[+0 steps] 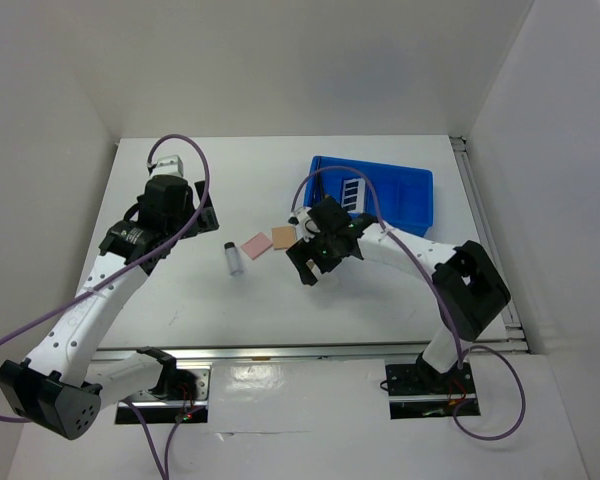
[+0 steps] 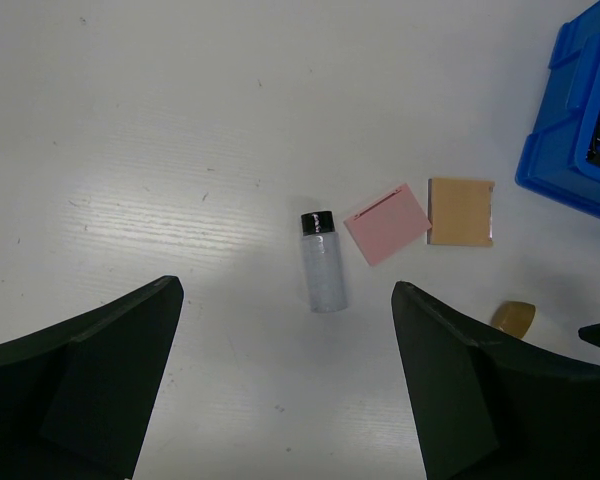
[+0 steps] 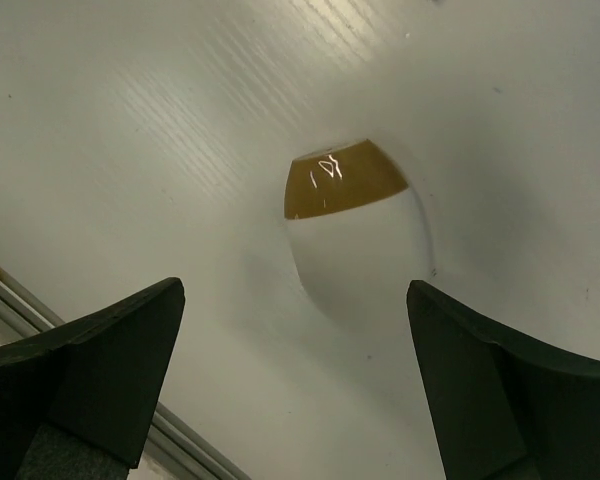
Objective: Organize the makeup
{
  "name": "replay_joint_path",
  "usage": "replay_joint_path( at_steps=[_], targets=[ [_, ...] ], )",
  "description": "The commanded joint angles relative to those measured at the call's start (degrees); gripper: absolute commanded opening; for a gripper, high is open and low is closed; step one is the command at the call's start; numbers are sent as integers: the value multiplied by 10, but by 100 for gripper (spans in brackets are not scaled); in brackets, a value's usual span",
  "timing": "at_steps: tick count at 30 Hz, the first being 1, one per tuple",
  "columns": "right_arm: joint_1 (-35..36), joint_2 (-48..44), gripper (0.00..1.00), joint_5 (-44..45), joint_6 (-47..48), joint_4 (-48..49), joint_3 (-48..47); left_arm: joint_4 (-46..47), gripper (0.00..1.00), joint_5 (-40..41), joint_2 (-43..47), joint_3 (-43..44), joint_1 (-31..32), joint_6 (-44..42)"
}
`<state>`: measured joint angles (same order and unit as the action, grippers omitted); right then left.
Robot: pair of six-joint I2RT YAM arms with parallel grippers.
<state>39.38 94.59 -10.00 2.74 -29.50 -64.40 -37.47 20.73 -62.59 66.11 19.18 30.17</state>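
Note:
A white oval sponge with a tan-brown end lies on the table, straight ahead between the open jaws of my right gripper. Its tan end also shows in the left wrist view. A small clear vial with a black cap lies on its side, with a pink square pad and a tan square pad to its right. My left gripper is open and empty, above the table short of the vial. A dark palette lies in the blue tray. I cannot make out the brushes.
The blue tray stands at the back right, close to the tan pad. White walls close in the table on three sides. A metal rail runs along the near edge. In the top view the right gripper is just right of the pads.

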Motion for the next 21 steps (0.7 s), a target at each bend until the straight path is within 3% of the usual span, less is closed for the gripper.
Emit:
replay_joint_path(
  at_steps=[1,14,21],
  targets=[
    [17,2,100,25,30,18,2,10,100,1,12,7,2,-2],
    [33,63,100,119,30,70,37,10,100,-4,7,12,2,-2],
    [-9,68,100,82,24,125,67,10,100,-4,7,12,2,-2]
  ],
)
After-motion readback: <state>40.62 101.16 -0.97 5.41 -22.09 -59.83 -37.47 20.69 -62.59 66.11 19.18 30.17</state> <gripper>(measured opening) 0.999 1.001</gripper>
